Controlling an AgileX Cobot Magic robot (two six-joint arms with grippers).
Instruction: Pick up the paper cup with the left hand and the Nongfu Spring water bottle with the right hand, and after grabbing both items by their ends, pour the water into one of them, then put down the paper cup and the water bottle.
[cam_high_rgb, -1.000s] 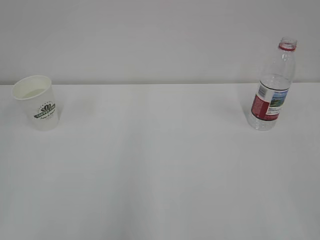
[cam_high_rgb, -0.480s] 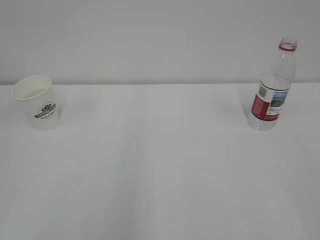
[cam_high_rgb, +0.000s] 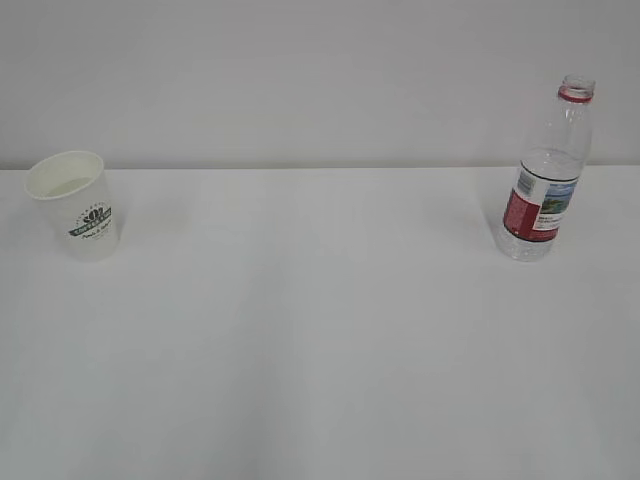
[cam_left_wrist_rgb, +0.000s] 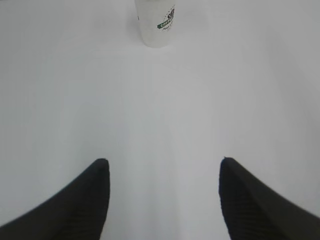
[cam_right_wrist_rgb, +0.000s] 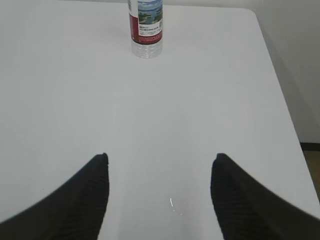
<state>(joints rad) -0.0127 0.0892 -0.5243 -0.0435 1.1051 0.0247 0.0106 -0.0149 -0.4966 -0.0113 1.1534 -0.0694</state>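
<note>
The white paper cup (cam_high_rgb: 75, 205) with its dark green logo stands upright at the far left of the table; the left wrist view shows that paper cup (cam_left_wrist_rgb: 156, 24) far ahead at the top edge. The capless Nongfu Spring water bottle (cam_high_rgb: 545, 180) stands upright at the far right, part full of clear water. The right wrist view catches the lower part of the bottle (cam_right_wrist_rgb: 146, 29) far ahead. My left gripper (cam_left_wrist_rgb: 164, 162) is open with only bare table between its fingers. My right gripper (cam_right_wrist_rgb: 160, 157) is open and empty too. Neither gripper appears in the exterior view.
A white table (cam_high_rgb: 320, 330) runs back to a pale wall. Its right edge (cam_right_wrist_rgb: 280, 90) shows in the right wrist view, with floor beyond. A few small bright specks (cam_right_wrist_rgb: 171, 202) lie on the table between the right fingers.
</note>
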